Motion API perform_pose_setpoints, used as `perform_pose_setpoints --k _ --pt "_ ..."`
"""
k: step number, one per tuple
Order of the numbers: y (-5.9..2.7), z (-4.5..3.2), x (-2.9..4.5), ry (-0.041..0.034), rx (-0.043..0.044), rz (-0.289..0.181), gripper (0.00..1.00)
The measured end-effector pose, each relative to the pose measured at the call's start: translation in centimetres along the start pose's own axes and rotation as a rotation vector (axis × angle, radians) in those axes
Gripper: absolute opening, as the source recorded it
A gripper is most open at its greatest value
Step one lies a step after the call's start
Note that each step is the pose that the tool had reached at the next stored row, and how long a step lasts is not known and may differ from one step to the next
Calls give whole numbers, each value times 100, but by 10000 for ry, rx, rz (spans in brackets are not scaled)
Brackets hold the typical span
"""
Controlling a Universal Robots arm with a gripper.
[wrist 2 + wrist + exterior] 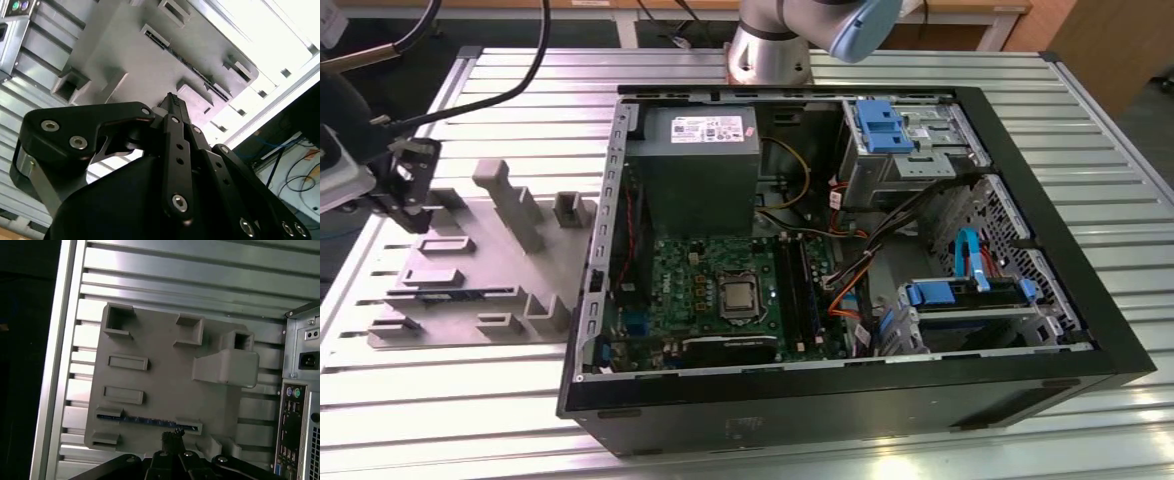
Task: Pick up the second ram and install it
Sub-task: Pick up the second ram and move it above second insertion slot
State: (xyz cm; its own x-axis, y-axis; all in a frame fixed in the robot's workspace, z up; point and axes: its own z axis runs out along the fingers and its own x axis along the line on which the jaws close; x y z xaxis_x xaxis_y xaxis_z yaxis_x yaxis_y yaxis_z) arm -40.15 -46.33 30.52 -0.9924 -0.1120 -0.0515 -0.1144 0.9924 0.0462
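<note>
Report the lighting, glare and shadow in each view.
Exterior view: even light, soft sheen on the slatted table, shade inside the computer case. Second wrist view: the table beyond the grey fixture is blown out white; the gripper is a dark mass. First wrist view: bright bands on the slats, black beyond the table edge, the second ram dim in its slot.
</note>
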Motion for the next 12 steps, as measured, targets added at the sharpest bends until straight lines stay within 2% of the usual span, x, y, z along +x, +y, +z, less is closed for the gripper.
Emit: perform_pose_setpoints --k 12 --pt "-2 49 3 101 -113 -2180 11"
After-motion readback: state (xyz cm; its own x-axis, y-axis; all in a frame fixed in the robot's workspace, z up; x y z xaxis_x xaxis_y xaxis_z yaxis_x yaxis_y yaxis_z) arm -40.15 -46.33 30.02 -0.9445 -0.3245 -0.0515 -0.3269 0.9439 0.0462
